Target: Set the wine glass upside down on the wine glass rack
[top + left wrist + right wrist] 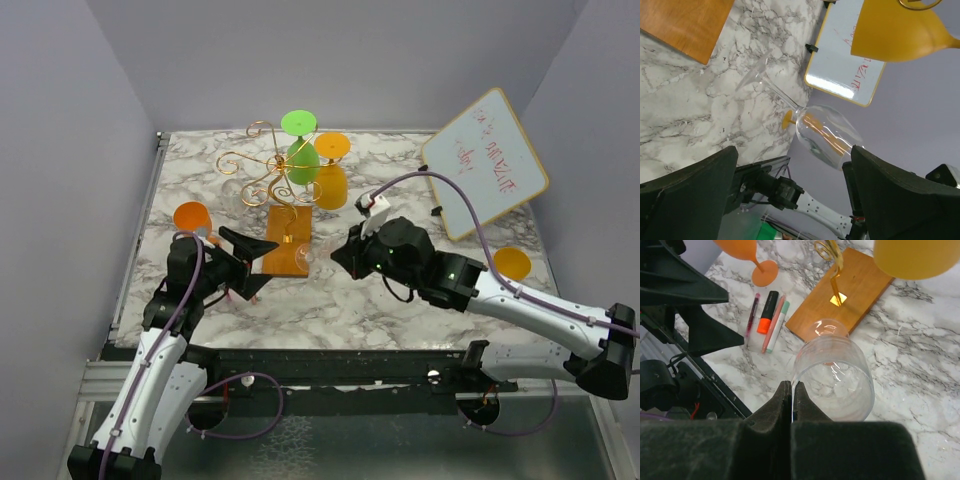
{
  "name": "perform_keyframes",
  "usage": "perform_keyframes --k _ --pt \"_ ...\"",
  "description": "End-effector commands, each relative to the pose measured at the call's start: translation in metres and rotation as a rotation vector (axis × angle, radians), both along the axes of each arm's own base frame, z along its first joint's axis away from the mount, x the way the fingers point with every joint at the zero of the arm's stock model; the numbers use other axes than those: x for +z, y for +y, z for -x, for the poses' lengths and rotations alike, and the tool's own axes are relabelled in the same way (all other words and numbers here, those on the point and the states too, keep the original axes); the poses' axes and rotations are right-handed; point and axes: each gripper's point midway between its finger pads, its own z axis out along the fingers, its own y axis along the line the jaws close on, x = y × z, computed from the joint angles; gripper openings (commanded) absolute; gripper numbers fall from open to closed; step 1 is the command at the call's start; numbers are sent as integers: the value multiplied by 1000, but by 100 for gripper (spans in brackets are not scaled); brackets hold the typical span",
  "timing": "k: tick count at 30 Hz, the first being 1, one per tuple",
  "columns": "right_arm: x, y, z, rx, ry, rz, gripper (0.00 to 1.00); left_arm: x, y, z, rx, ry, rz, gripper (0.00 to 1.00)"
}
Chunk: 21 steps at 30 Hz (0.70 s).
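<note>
Right gripper (791, 390) is clenched on the clear wine glass (832, 375) rim, the glass on its side, foot near the wine glass rack (268, 170) base. Left gripper (260, 265) gapes, released. Smart move, I'd say: take the stem (777, 92) squarely, then invert onto 1 curled arm.

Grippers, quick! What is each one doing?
Left gripper: open, holding nothing.
Right gripper: shut on the rim of the clear stemmed wine glass.

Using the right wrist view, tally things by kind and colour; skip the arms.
Clear wine glasses: 2
Orange wine glass: 1
Yellow wine glass: 1
Pens: 4 (pink pen, orange highlighter, salmon pen, green pen)
Wine glass rack: 1
Total: 9
</note>
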Motion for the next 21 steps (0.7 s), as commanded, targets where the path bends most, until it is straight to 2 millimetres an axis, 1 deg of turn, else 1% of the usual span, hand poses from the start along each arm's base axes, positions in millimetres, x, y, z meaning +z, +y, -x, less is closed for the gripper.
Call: perform_keyframes --k 1,4,7,11,15,21 --pt "48 23 -4 -78 -199 -64 1 6 -3 -3 63 114 138 91" --pt "53 35 10 -70 -249 -70 1 3 -4 -1 74 150 172 83" --pt "53 48 24 -39 -269 -79 1 -2 -1 0 111 180 204 73" --pt "56 66 43 -6 -308 -96 1 -7 2 0 132 179 201 62" --pt "62 79 59 -8 -360 -108 1 -10 2 0 115 158 162 57" --pt "59 103 72 24 -407 -91 0 -11 4 -4 125 155 145 56"
